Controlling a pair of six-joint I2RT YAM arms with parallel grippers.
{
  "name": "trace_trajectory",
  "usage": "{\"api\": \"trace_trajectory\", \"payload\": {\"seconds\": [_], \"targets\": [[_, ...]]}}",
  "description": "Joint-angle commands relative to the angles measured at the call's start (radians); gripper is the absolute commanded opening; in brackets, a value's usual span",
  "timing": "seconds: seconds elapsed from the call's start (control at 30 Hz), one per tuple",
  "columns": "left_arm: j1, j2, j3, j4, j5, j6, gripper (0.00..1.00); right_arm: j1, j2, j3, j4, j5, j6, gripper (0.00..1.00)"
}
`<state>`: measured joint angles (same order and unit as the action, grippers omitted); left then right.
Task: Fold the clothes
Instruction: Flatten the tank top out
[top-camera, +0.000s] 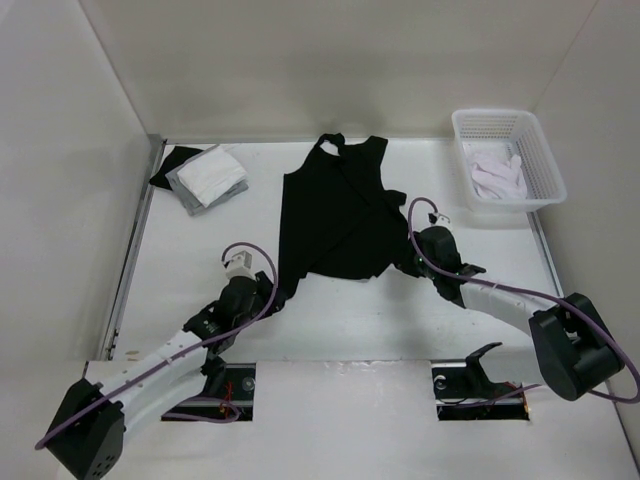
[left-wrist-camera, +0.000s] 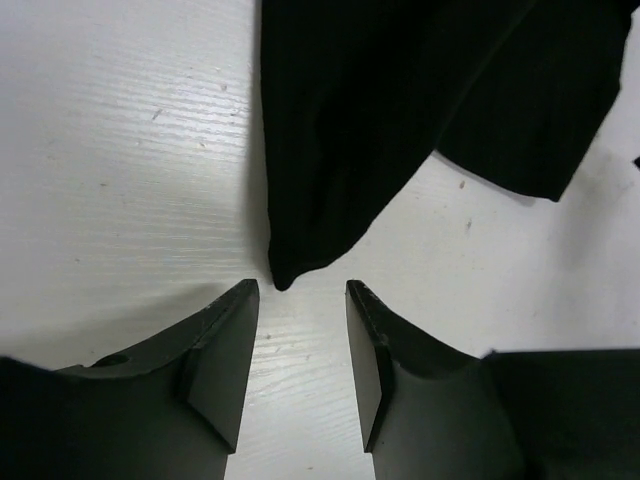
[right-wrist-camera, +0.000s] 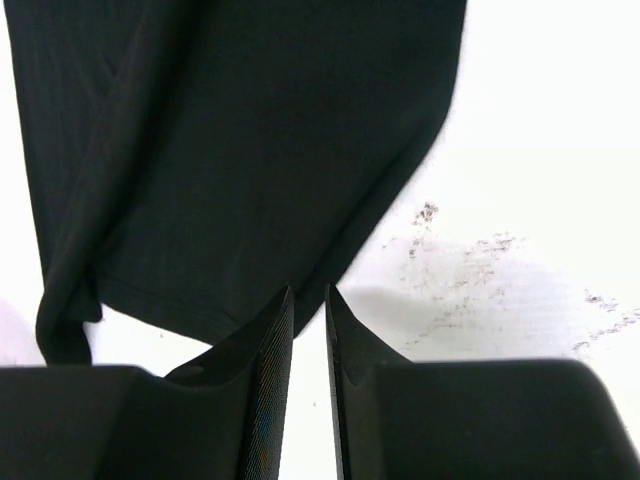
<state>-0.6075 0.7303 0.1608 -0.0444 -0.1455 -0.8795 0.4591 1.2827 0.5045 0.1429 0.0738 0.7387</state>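
1. The table (top-camera: 400, 320) is white with a fine wood-grain pattern and a few small dark flecks. Plain white walls (top-camera: 330, 60) close it in at the back and on both sides.
2. The black tank top (top-camera: 335, 215) lies in the middle of the table toward the back. Its straps point at the back wall, and one side is folded over at a slant, so the hem is uneven.
3. The near strip of table between the hem and the arm bases is bare. A white mesh basket (top-camera: 500, 210) holding white garments (top-camera: 497, 175) sits in the back right corner. A small white, grey and black cloth pile (top-camera: 205, 178) sits back left. Both are well apart from the top.
4. The left gripper (left-wrist-camera: 300, 290) is released. Its dark fingers stand apart over bare table, with the top's pointed lower left corner just ahead of the gap.
5. The right gripper (right-wrist-camera: 310, 295) is at the hem's right end. Its fingers are nearly together, with a thin slit between them and no cloth in it.
6. The fabric is thin, soft and matte, with faint ribbing.
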Motion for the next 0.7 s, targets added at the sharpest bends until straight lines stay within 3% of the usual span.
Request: {"api": "trace_trajectory", "payload": {"seconds": [0.0,0.23,0.3,0.33,0.4,0.47,0.57,0.67], "targets": [[-0.028,0.099,0.054,0.049,-0.106,0.019,0.40,0.011,-0.025,-0.003,0.087,-0.022,0.014,0.24],[-0.028,0.250,0.040,0.205,-0.123,0.024,0.38,0.022,-0.029,-0.027,0.118,-0.039,0.031,0.25],[-0.036,0.271,0.045,0.228,-0.118,0.019,0.22,0.016,-0.017,-0.043,0.118,-0.040,0.047,0.30],[-0.036,0.265,0.046,0.229,-0.115,0.017,0.19,0.010,-0.005,-0.043,0.112,-0.040,0.051,0.34],[-0.033,0.206,0.060,0.213,-0.112,0.011,0.08,-0.013,0.026,-0.029,0.107,-0.042,0.053,0.43],[-0.025,0.121,0.075,0.192,-0.117,-0.006,0.05,-0.024,0.066,0.006,0.089,-0.045,0.044,0.47],[0.025,-0.032,0.130,0.126,-0.114,-0.018,0.03,-0.049,0.183,0.081,0.075,-0.049,0.036,0.43],[0.067,-0.054,0.155,0.124,-0.082,-0.006,0.03,-0.052,0.236,0.124,0.099,-0.046,0.042,0.38]]}}
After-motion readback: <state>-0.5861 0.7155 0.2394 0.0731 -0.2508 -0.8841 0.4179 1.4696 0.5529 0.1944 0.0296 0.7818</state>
